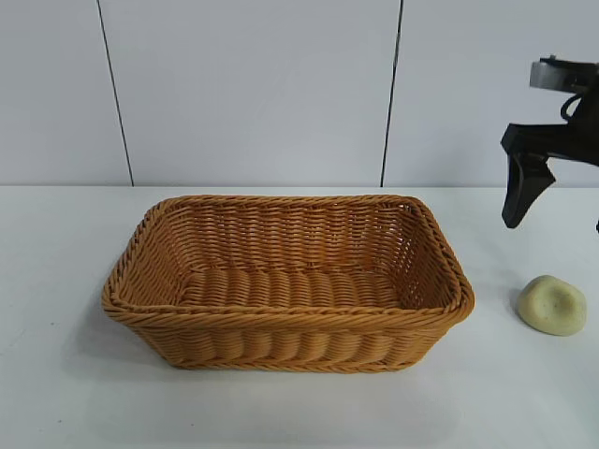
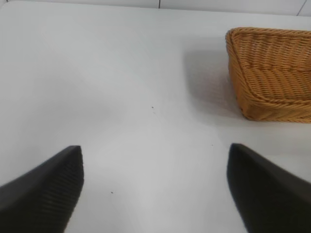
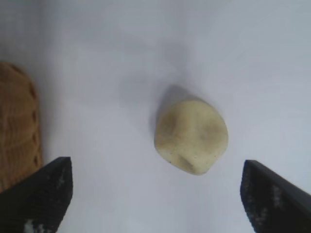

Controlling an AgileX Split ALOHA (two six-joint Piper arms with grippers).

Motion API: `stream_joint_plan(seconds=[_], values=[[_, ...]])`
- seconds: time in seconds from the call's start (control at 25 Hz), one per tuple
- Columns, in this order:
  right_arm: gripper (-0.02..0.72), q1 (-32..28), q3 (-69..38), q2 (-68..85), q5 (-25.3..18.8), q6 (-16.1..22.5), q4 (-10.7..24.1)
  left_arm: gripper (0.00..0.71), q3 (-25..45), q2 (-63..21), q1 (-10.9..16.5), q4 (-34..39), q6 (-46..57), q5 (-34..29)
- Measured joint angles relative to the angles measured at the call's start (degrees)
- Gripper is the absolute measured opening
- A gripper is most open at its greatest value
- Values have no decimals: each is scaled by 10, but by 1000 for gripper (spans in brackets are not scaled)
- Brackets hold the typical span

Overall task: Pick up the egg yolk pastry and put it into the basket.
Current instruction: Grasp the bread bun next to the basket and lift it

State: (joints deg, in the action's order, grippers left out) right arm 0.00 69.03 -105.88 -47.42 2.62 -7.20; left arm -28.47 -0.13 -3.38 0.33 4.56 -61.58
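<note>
The egg yolk pastry (image 1: 552, 304), a small pale yellow-green lump, lies on the white table just to the right of the basket (image 1: 281, 341). That basket is a large orange-brown wicker one with nothing in it. My right gripper (image 1: 554, 224) hangs above the pastry, apart from it. In the right wrist view the right gripper (image 3: 155, 161) is open, with the pastry (image 3: 192, 138) below and between its fingers, untouched. The left gripper (image 2: 155, 147) is open over bare table, with a corner of the basket (image 2: 272, 73) off to one side. It is out of the exterior view.
The white table (image 1: 65, 374) runs back to a pale panelled wall (image 1: 253, 94). A strip of the basket's wall (image 3: 17, 126) shows at the edge of the right wrist view.
</note>
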Motion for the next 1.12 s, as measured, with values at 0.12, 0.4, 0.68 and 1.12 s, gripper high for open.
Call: stream_joint_plan(seconds=[0.12,0.4,0.68,1.12], values=[[669,0,0,-31,11,15,15,587,0,0,0,0,0,0],[669,0,0,-89,29,20,21,587,0,0,0,0,0,0],[593,0,0,-112,41,20,27,587,0,0,0,0,0,0],[61,0,2,-102,31,18,30,587,0,0,0,0,0,0]])
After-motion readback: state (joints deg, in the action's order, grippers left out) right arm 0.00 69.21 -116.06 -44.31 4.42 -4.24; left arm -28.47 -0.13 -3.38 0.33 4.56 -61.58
